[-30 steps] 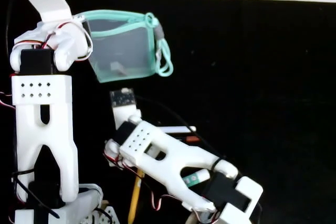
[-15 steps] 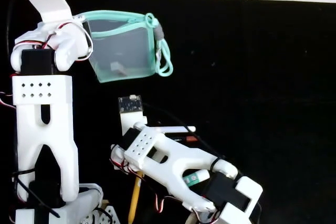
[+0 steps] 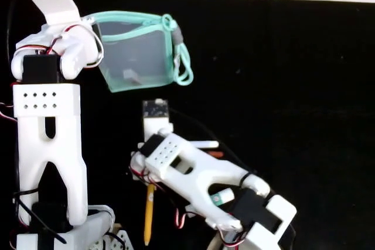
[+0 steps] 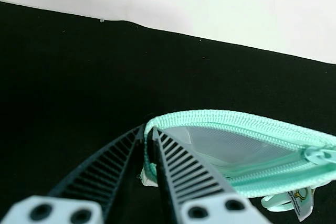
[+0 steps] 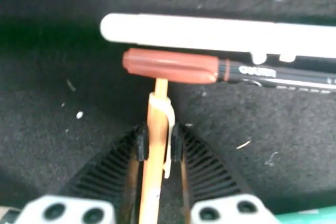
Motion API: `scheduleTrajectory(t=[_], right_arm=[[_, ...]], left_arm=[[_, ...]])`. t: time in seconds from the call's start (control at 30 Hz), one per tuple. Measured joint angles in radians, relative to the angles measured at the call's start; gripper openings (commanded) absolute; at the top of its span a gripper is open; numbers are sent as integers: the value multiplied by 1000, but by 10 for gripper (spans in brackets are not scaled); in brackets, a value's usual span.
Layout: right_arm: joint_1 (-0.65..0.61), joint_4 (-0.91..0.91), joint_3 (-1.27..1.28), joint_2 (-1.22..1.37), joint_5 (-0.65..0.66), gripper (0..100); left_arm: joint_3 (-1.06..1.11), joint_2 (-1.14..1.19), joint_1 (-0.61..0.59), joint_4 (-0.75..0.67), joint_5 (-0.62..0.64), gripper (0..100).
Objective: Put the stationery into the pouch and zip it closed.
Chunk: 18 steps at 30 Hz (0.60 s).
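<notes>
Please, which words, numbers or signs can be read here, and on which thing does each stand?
Black pen barrel: white print, "deli".
Pouch tag: small mark, too small to read.
No other text is visible.

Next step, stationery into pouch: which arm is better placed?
Right. The right gripper is shut on the pencil, so it can likely carry it over. The left gripper is occupied, pinching the pouch at its rim.
</notes>
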Motion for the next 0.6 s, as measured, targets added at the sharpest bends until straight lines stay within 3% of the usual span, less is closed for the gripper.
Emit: scheduleTrajectory(t=[0.23,0.6], right_arm=[[29,41,-32,0,0,6],[135,354,-371,0,0,6]], left_arm=[[0,0,0,0,0,7],[0,0,0,0,0,7]])
